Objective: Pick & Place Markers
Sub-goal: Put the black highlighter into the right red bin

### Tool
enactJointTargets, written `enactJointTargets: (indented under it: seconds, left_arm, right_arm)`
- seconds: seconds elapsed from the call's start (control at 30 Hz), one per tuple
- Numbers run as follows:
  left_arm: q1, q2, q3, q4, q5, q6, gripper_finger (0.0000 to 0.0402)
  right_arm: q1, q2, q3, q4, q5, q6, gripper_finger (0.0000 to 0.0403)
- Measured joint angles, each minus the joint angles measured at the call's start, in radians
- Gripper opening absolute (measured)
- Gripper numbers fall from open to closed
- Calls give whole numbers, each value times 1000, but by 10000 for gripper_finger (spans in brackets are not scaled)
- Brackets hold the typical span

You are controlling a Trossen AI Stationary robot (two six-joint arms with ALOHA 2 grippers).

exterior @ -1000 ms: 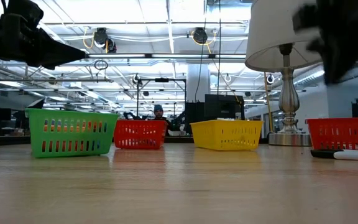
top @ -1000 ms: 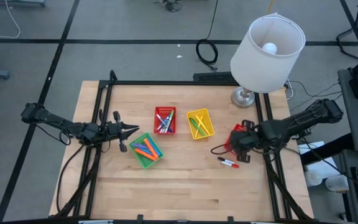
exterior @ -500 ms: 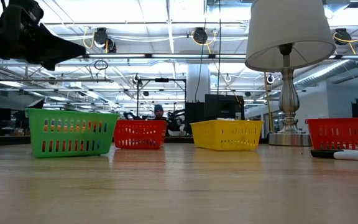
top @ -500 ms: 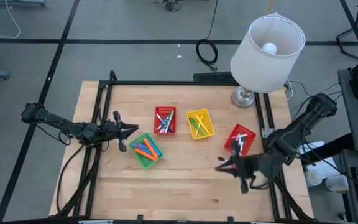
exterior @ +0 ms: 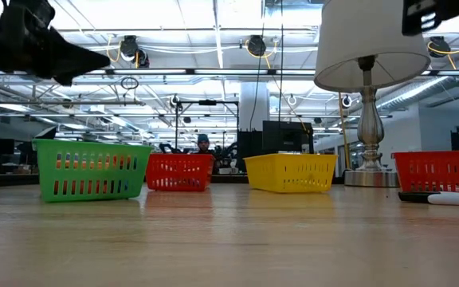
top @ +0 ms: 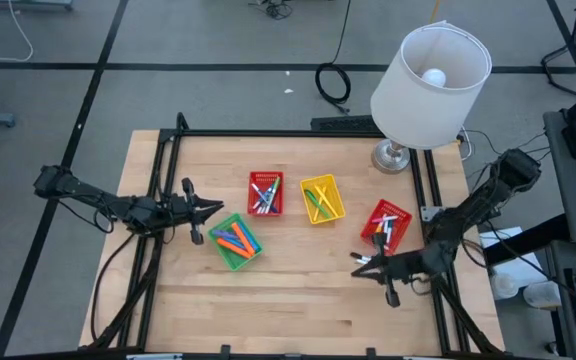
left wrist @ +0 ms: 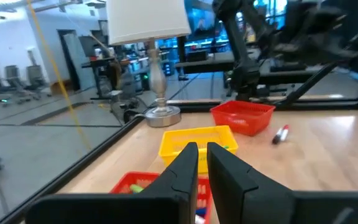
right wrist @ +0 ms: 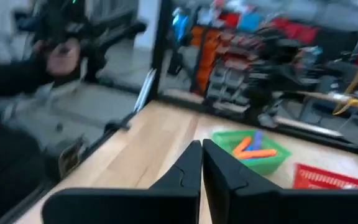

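Observation:
Two white markers, one black-capped and one red-capped, lie loose on the table in front of the right-hand red basket [top: 385,225]. Other markers lie in the green basket [top: 234,241], the middle red basket [top: 265,193] and the yellow basket [top: 321,198]. My right gripper [top: 360,267] hangs level above the loose markers, pointing toward the table's left edge. It is shut and has nothing in it [right wrist: 201,163]. My left gripper [top: 215,208] hovers level beside the green basket, its fingers [left wrist: 185,163] close together around nothing.
A table lamp [top: 430,75] stands at the far right corner, its base [top: 392,156] on the wood. Black frame rails [top: 165,190] run along the left and right sides. The near half of the table [top: 288,310] is bare wood.
My right gripper has swung away from the right-hand red basket toward the table's near edge. It has tipped up from pointing down to level, and now points toward the left edge. The loose markers have stayed on the table.

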Motion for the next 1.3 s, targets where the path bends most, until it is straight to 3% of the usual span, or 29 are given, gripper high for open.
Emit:
enactJointTargets:
  seconds: [0.13, 0.27, 0.43, 0.57, 0.67, 0.87, 1.03, 1.3]
  left_arm:
    - [0, 49, 75, -3, 67, -38, 44]
    - [0, 229, 181, -1, 139, -106, 43]
    - [0, 605, 383, 54, 201, -157, 14]
    - [-2, 981, 605, 227, 398, -68, 9]
    - [-2, 1215, 811, 202, 469, -34, 22]
    - [36, 1517, 1275, -134, 546, 1, 5]
    - [82, 1731, 1610, -344, 614, -32, 15]
    - [125, 2018, 1964, -613, 638, 3, 17]
  right_arm:
    - [1, -62, -81, 160, 63, 0, 1]
    - [2, -144, -99, 165, 70, -42, 1]
    - [5, -213, -99, 160, 68, -78, 1]
    - [17, -231, -99, 159, 66, -77, 1]
    - [38, -233, -99, 161, 66, -78, 1]
    - [76, -245, -99, 161, 68, -111, 1]
    - [99, -259, -99, 153, 69, -132, 1]
    - [132, -271, -99, 125, 72, -137, 1]
